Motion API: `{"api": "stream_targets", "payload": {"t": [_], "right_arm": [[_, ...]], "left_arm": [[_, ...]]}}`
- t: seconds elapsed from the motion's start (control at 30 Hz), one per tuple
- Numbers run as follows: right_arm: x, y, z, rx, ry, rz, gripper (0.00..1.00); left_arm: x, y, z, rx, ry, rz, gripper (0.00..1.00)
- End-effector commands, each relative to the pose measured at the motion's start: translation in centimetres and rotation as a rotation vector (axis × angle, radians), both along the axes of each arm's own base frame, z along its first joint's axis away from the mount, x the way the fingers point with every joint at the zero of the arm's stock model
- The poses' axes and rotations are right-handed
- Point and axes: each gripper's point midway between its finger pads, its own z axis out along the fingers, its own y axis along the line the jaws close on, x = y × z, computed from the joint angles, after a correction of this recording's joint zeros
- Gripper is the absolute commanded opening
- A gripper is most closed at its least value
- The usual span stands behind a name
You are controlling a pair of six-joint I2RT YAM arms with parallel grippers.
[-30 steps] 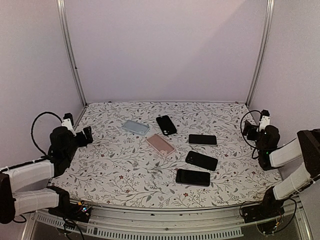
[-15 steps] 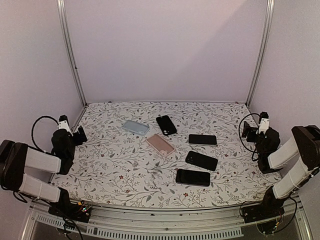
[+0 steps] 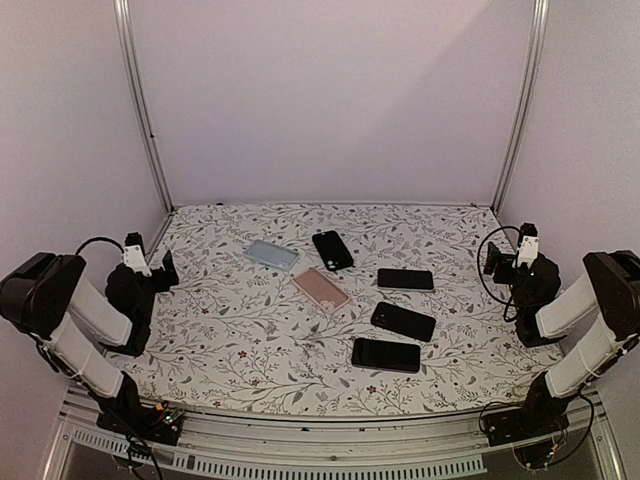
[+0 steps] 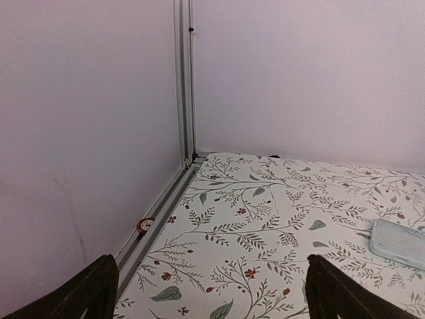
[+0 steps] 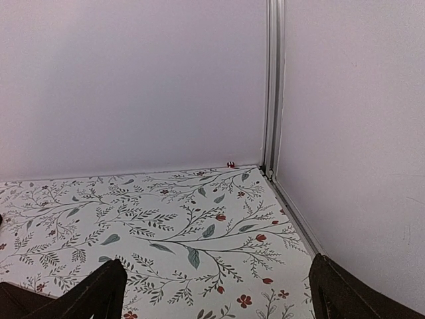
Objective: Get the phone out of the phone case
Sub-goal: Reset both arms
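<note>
Only the overhead view shows all the phones: a pale blue translucent case [image 3: 270, 255], a pink rectangular phone case [image 3: 320, 288] mid-frame, and four black slab phones [image 3: 386, 354] right of centre. The left wrist view catches only the blue case [image 4: 398, 242]. A floral-patterned counter [image 3: 230, 330] sits between lilac walls [image 3: 330, 100]. Both arms are folded at the side edges, with the left fingers [image 4: 93, 292] and right fingers [image 5: 93, 292] spread wide and empty.

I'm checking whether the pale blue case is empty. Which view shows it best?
Top external: the pale blue case lies there whole, though small. Left wrist catches only one end at the frame edge; right wrist misses it.
</note>
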Motion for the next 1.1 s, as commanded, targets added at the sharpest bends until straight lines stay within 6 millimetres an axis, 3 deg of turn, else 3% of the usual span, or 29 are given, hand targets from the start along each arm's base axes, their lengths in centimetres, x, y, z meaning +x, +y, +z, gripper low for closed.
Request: {"api": "stream_targets", "payload": {"t": [0.0,0.13,1.07], "right_arm": [[0.0,0.1,0.4,0.000,-0.019,0.008,0.99],[0.0,0.0,0.3,0.001,-0.018,0.007,0.99],[0.1,0.1,0.2,0.001,-0.014,0.011,0.99]], "left_arm": [[0.7,-1.0,1.4,0.038,-0.047,-0.077,0.99],[2.2,-1.2,0.5,0.048,0.023,-0.078,0.99],[2.2,-1.2,0.7,0.050,0.009,-0.080,0.99]]}}
